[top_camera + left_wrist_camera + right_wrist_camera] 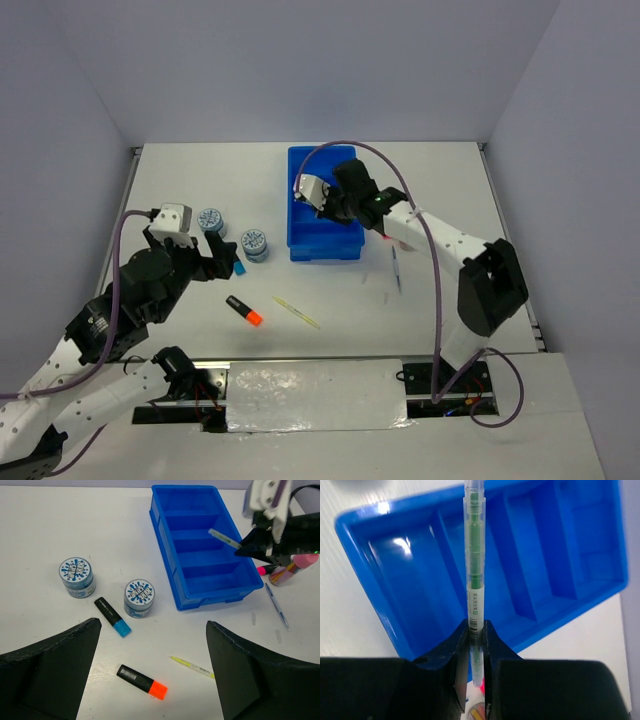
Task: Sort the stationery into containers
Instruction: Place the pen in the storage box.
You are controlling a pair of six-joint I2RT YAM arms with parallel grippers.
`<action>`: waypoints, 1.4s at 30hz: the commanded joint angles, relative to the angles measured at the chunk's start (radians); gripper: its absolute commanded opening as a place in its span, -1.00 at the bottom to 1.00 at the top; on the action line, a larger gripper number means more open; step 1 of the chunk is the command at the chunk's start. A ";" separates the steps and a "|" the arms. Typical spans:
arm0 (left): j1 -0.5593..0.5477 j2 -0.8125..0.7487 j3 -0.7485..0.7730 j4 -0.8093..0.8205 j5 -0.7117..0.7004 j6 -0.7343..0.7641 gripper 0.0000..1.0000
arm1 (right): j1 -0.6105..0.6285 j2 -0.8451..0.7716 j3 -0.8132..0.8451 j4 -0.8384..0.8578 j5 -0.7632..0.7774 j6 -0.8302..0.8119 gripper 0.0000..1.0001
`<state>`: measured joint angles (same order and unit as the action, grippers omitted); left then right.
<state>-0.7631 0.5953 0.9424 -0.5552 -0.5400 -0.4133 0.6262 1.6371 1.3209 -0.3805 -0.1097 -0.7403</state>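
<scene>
We have the right gripper [475, 630] pinching the green pen [473, 555] over the blue tray [545, 555], upper centre of the top view, likely for a compartment drop. Left gripper [153, 625] is spread wide by the blue-tipped marker [112, 616].

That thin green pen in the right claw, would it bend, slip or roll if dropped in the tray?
Probably stiff: the pen juts straight from the right claw without sagging. Its smooth round barrel looks slippery and apt to roll, though the blue tray has dividers to stop it.
</scene>
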 commanded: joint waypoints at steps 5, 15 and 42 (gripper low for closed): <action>0.004 -0.022 0.003 0.040 -0.015 0.037 0.99 | -0.006 0.082 0.084 -0.144 -0.030 -0.105 -1.00; 0.004 -0.012 0.001 0.041 -0.006 0.048 0.99 | -0.010 0.102 0.047 -0.113 -0.002 -0.080 -0.74; 0.004 -0.011 -0.001 0.040 -0.005 0.048 0.99 | -0.016 -0.069 0.081 -0.042 -0.079 0.076 -0.07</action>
<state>-0.7624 0.5804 0.9421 -0.5545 -0.5449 -0.3878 0.6170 1.7012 1.3540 -0.5140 -0.1471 -0.7540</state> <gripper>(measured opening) 0.994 0.469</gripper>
